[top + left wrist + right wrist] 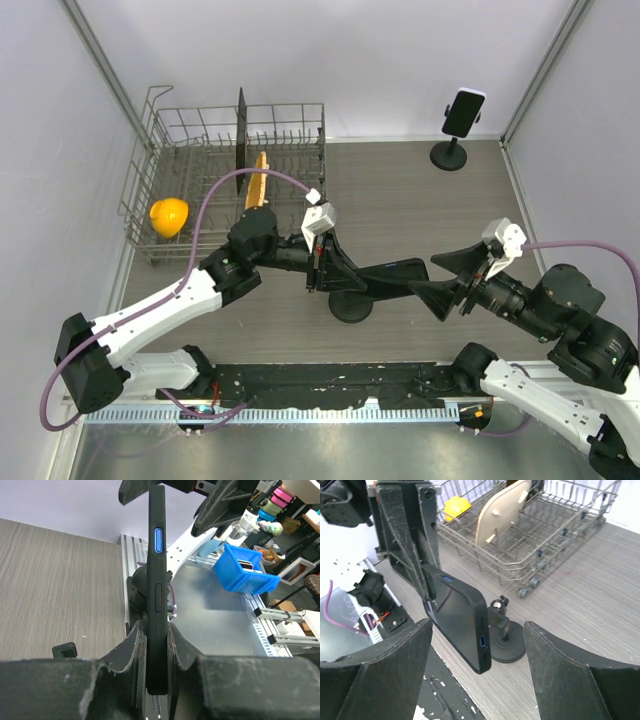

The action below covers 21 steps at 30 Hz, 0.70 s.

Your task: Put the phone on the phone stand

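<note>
My left gripper [322, 262] is shut on a black phone [392, 272] and holds it level above the table, over a black phone stand [350, 305] with a round base. In the left wrist view the phone [156, 587] stands edge-on between my fingers [122, 652]. My right gripper [452, 277] is open, its jaws wide apart, just right of the phone's free end. In the right wrist view the phone [457, 620] hangs in front of the stand [506, 640], between my fingertips [385, 675] but untouched by them.
A wire dish rack [235, 165] stands at the back left with a yellow cup [168, 216] and a wooden board [257, 180]. A second stand with a phone on it [458, 128] stands at the back right. A black mat [330, 385] lies along the near edge.
</note>
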{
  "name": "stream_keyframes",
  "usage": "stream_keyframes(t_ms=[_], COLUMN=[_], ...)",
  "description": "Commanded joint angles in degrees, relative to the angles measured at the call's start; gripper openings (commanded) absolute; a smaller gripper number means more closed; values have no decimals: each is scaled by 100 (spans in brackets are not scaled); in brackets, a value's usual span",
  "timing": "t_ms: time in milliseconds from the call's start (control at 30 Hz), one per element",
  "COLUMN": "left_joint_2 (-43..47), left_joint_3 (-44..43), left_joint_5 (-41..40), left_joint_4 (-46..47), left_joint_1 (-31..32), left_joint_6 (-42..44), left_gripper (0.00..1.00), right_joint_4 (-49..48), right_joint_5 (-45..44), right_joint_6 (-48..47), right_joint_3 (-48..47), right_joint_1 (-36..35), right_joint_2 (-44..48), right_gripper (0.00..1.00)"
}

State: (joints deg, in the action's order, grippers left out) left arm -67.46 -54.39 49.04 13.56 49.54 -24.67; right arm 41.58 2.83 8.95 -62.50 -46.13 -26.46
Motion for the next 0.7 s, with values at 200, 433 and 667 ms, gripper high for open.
stream_keyframes(t_ms=[200,433,667], left_joint_2=[23,75,163], left_joint_3=[-195,-177,-160], left_joint_5=[519,774,844], left_joint_4=[788,955,1008], left_joint_1=[117,170,170], left_joint_6=[-47,-161,-188], left_gripper=[0,0,0], right_joint_4=[-923,-1284,-1539], right_joint_5=[1535,2652,3083], right_joint_6=[317,573,713], right_joint_3=[203,370,528], right_joint_1=[-19,-19,-19], right_joint_2=[-562,-870,-922], right_gripper=[75,23,0])
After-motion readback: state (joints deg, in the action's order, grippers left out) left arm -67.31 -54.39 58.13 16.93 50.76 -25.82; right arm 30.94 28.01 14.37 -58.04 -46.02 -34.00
